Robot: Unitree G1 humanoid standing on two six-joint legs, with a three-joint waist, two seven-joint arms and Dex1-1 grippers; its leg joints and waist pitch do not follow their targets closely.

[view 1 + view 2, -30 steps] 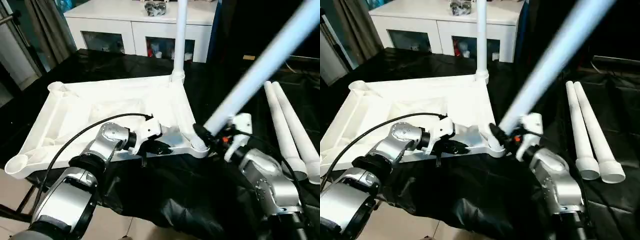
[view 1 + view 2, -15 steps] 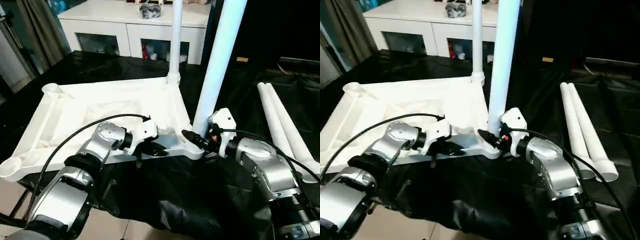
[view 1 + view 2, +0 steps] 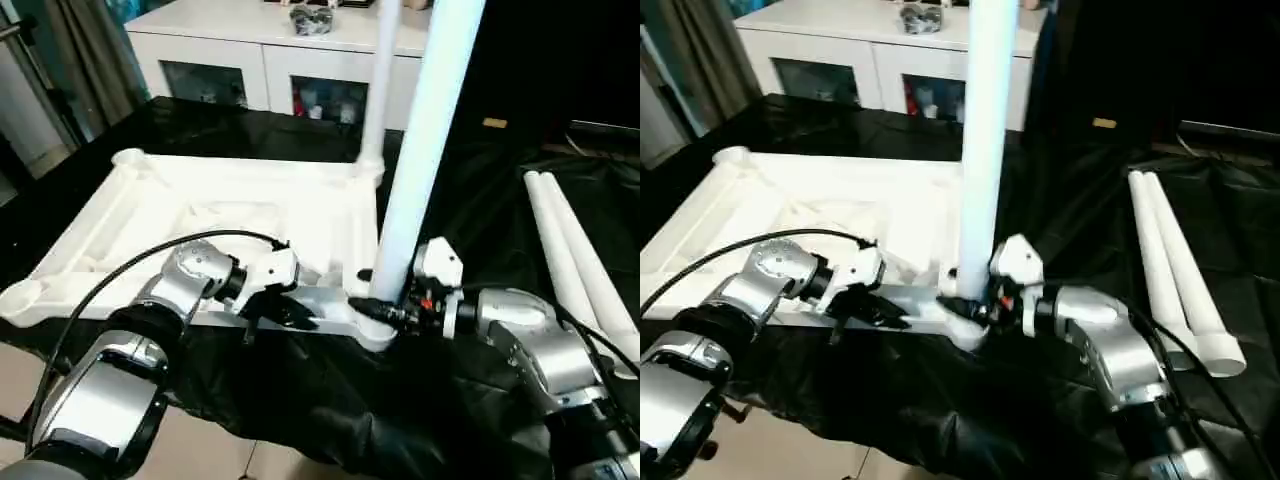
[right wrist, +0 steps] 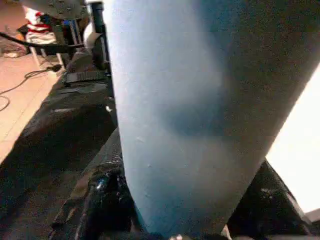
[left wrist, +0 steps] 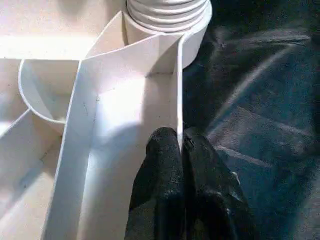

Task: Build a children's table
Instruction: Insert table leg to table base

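- The tabletop (image 3: 200, 215) is laid upside down on a black cloth (image 3: 330, 400), ribbed underside up, with the rounded corner sockets showing at its corners.
- One leg (image 3: 380, 80) is already stood upright in the far right socket, in front of the white cabinet (image 3: 260, 60).
- A second leg (image 3: 425, 150) is held pretty much upright at the near right corner socket (image 3: 372, 328), its lower end right at the socket. How far it's seated can't be told from here.
- The right gripper (image 3: 385, 312) is clamped around that second leg low down; in the right wrist view a black finger (image 4: 105, 200) is seen on either side of the tube.
- The left gripper (image 5: 181, 147) is pinched shut on the thin near edge wall of the tabletop, just beside the near right socket, so the jaws are together on the rim.
- Two spare legs (image 3: 580, 270) are left lying side by side on the cloth, off to the right, well apart from the tabletop.
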